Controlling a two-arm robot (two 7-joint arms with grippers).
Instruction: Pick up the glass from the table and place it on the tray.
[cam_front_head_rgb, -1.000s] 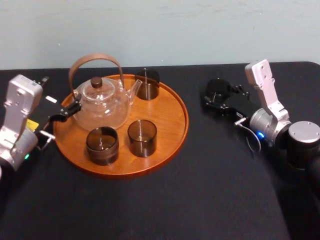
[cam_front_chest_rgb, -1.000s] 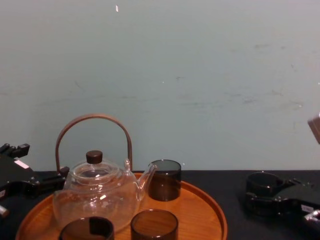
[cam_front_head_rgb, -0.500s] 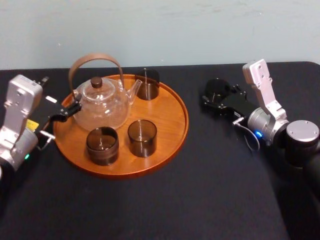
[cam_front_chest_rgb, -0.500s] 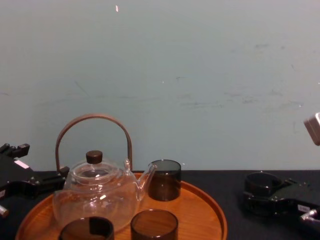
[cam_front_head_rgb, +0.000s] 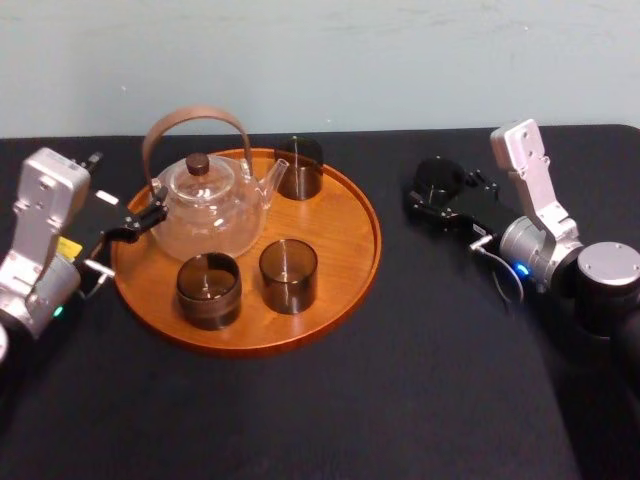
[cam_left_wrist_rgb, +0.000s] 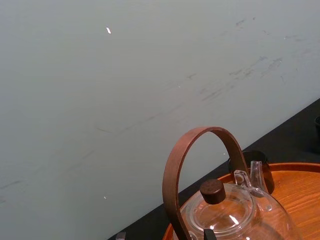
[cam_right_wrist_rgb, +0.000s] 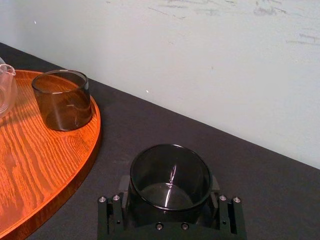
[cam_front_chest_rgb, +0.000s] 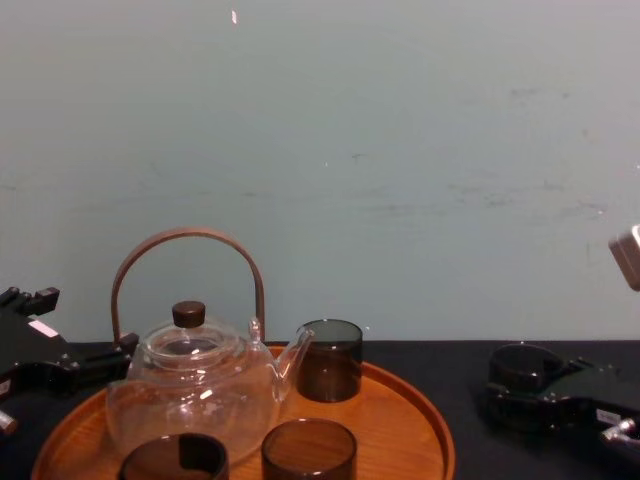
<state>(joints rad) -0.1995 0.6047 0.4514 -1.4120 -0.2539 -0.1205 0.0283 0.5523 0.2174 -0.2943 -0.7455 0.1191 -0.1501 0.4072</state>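
Over the last second the right gripper (cam_front_head_rgb: 438, 195) has edged only a little toward the tray (cam_front_head_rgb: 335, 235), carrying the smoked-glass tumbler (cam_front_head_rgb: 437, 176) with it. The left gripper (cam_front_head_rgb: 135, 224) is parked as it was, at the tray's left rim beside the glass teapot (cam_front_head_rgb: 208, 205).

The tumbler stands upright between the right jaws, which look closed against its lower wall on both sides. It is over the black surface (cam_front_head_rgb: 400, 380), with the tray well off to the jaws' left.

The tumbler looks light, rigid, thin-walled and smooth, so it is likely to be slippery and easily chipped. The low hold on opposite sides of the wall seems the right one. A gentle squeeze should do, with the tumbler kept upright and set down softly.

The right wrist view looks down into the tumbler (cam_right_wrist_rgb: 170, 177) and shows that it is empty, with the black jaw blocks hugging its base. It also shows the tray's rim and one tumbler (cam_right_wrist_rgb: 62, 100) on it ahead and to the side.

The head view shows what that one lacks. Two more tumblers (cam_front_head_rgb: 288, 275) stand on the tray, and there is bare wood on the part nearest the jaws.

The chest view gives the side profile (cam_front_chest_rgb: 520, 368). From it I cannot tell whether the base is off the surface.
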